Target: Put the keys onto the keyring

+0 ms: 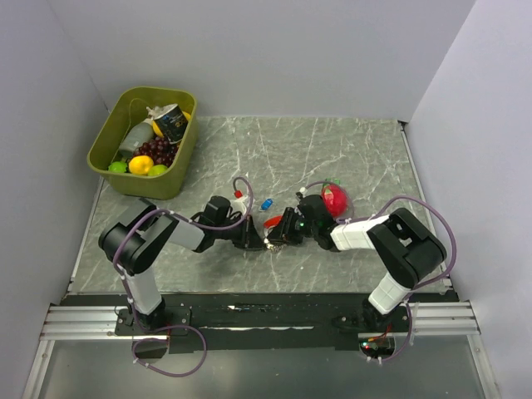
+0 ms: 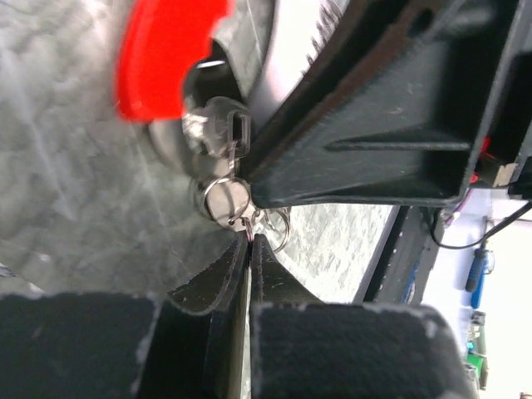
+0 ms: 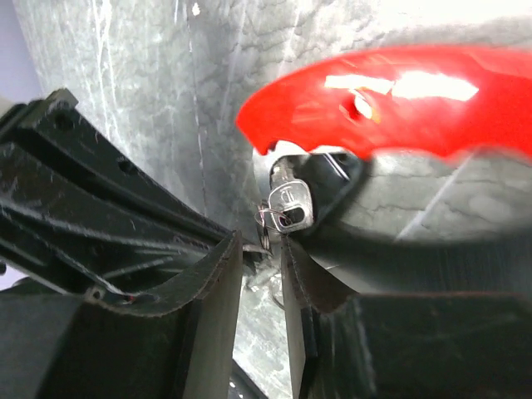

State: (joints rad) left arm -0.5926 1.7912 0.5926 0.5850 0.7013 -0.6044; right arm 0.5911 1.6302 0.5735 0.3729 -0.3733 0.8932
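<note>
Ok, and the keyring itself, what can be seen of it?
The keyring is a glossy red curved clip lying on the marble table between the two arms. A silvery metal swivel and small wire rings are attached at its end. The left gripper is pinched shut on a thin ring at its fingertips. The right gripper straddles the rings with its jaws apart.
</note>
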